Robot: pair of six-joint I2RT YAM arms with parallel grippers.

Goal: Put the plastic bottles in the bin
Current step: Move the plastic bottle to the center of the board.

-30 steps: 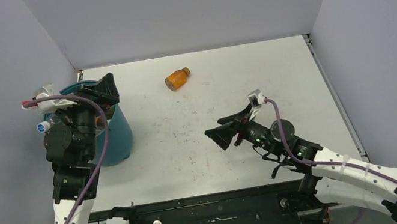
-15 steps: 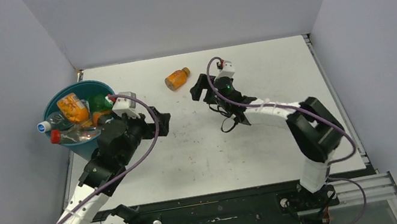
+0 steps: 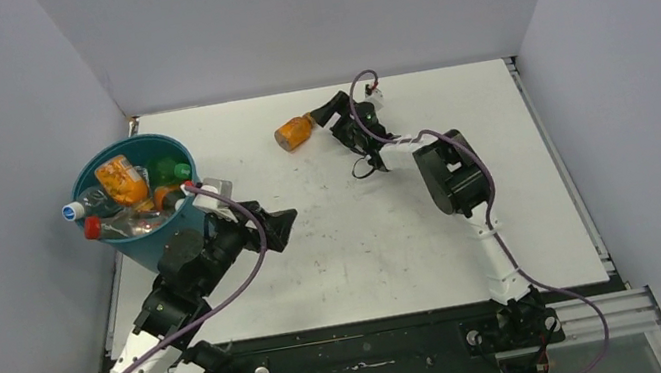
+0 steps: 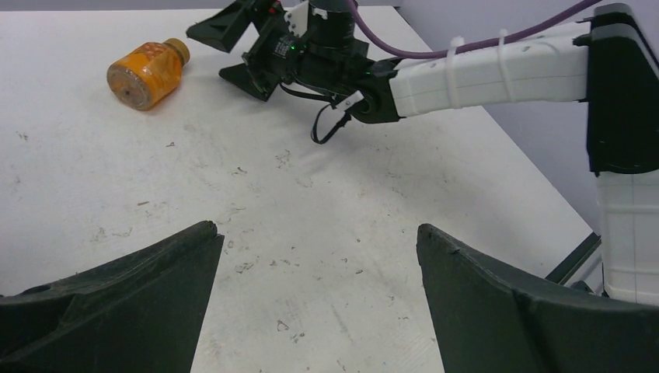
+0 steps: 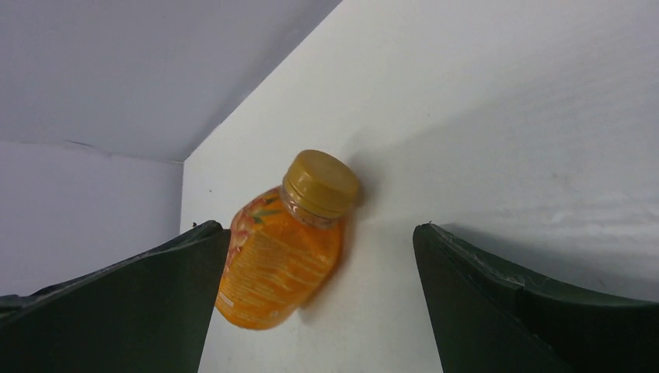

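One orange-filled bottle (image 3: 294, 132) with a brown cap lies on its side at the far middle of the table. My right gripper (image 3: 325, 114) is open right beside its cap end. In the right wrist view the bottle (image 5: 281, 252) lies between the open jaws, close to the left finger, with my right gripper (image 5: 319, 233) not touching it. The teal bin (image 3: 136, 245) stands at the far left, holding several bottles: an orange one (image 3: 121, 181), a green one (image 3: 166, 169) and a clear red-capped one (image 3: 122, 224). My left gripper (image 3: 283, 227) is open and empty, high over the table right of the bin.
The left wrist view shows the orange bottle (image 4: 148, 71), my right gripper (image 4: 233, 48) and the right arm's white link (image 4: 497, 74) ahead of the left gripper (image 4: 319, 233). Grey walls enclose the table on three sides. The table's right edge has a metal rail (image 3: 560, 158).
My left arm has swung away from above the bin and down toward the table's middle. My right arm has stretched far forward until its open jaws reach the orange bottle.
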